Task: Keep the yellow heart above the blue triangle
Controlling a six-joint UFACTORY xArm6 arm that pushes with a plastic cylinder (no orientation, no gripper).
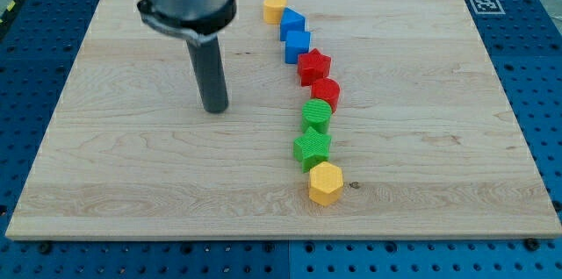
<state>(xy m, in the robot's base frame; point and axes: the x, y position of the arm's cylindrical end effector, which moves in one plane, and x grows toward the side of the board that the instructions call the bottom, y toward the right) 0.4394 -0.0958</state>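
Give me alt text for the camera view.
My tip rests on a wooden board, left of a curved line of blocks: yellow heart, two blue blocks, red star, red cylinder, green cylinder, green star, yellow hexagon.

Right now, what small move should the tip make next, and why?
Probably none, or a slight hold away from the chain: the yellow heart already sits just above the blue triangle at the view's top, and my tip stands well to the view's left of both.

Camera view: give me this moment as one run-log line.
my tip: left of block chain, touching none | yellow heart: chain top, above blue triangle | goal: holds
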